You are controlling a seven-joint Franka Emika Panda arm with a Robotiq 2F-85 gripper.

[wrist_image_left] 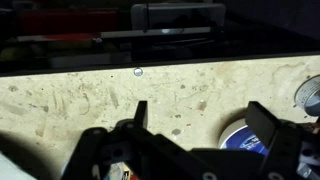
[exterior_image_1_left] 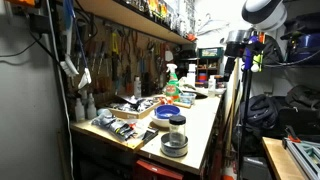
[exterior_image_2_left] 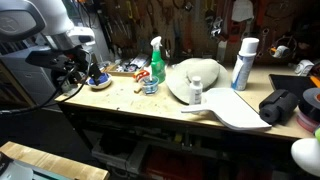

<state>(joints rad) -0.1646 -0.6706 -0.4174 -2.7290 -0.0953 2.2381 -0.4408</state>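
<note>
The scratched, pale workbench [wrist_image_left: 70, 90] fills the wrist view. Above it hangs the gripper [wrist_image_left: 198, 120], fingers spread wide, holding nothing. A round white bowl with a blue thing inside sits on the bench at 4 o'clock from the gap, close to one finger. Its open side points up, and being round it has no long axis.
</note>
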